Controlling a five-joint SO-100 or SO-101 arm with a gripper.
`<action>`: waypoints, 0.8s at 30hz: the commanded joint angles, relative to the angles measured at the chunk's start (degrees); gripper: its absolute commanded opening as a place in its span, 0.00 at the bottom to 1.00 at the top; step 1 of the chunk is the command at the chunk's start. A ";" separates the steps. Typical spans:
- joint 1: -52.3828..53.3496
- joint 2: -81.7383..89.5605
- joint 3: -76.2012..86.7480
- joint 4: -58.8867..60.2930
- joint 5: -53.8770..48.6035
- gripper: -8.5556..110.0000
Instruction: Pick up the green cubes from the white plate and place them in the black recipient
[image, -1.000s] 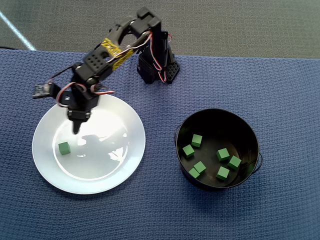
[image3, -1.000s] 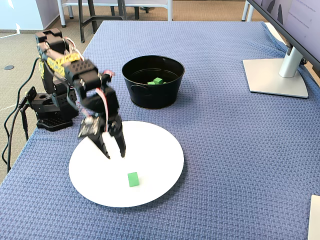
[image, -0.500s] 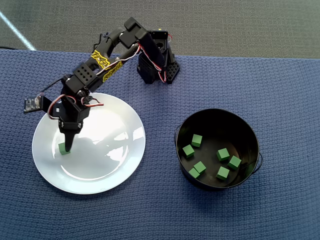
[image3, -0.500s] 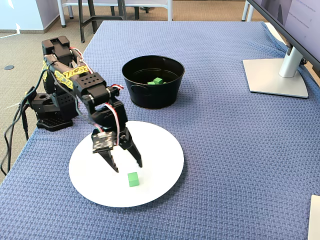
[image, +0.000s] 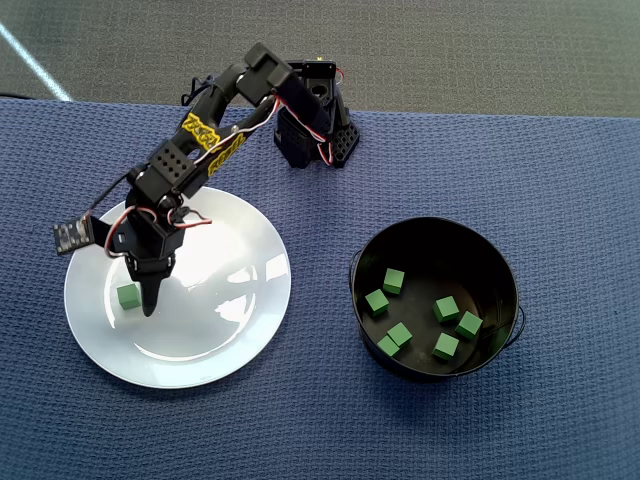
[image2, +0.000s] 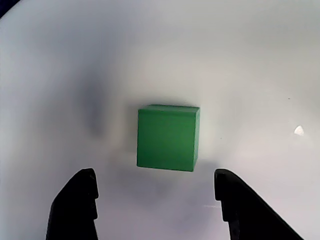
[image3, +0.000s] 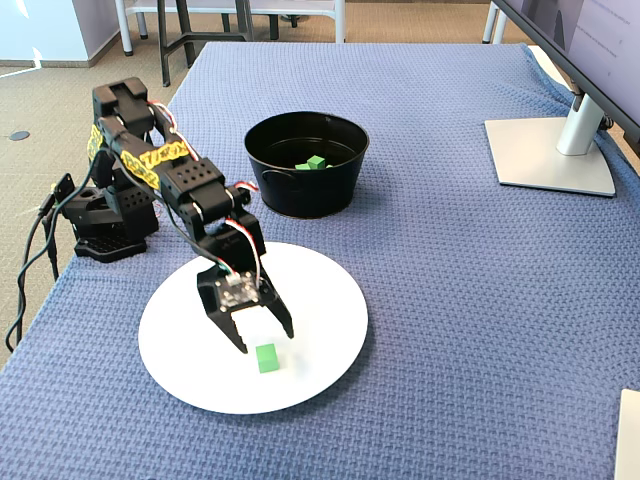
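Cube (image2: 168, 137) alone on plate (image2: 260, 60), just ahead of pincer (image2: 157, 200). Pincer spread wide and empty, tips apart by more than the cube's width, hovering low over the plate in the fixed view (image3: 260, 335). In the wrist view, cube sits a little right of the midline between the tips, with one face turned nearly square to the camera. Best done, likely: nudge slightly toward the cube so it centres between the tips, drop until tips flank its side faces, then close gently on opposite flat faces, not on corners. Glossy plate looks slick, so a one-sided touch may push the cube away; worth closing only once both tips straddle it. From overhead, cube (image: 128, 295) lies on the plate's left part, touching or just beside the pincer's dark tip (image: 148, 300). Farther off on the blue desk (image: 320, 420), pot (image: 500, 260) holds seven cubes (image: 394, 281), well apart from the plate (image: 250, 250); after the lift, carry high enough to clear its tall wall.
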 joint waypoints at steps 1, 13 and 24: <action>0.97 -0.79 -5.54 -1.49 -3.25 0.26; 1.58 -3.16 -8.35 -2.99 -7.65 0.24; 1.93 -3.34 -7.29 -5.45 -6.06 0.09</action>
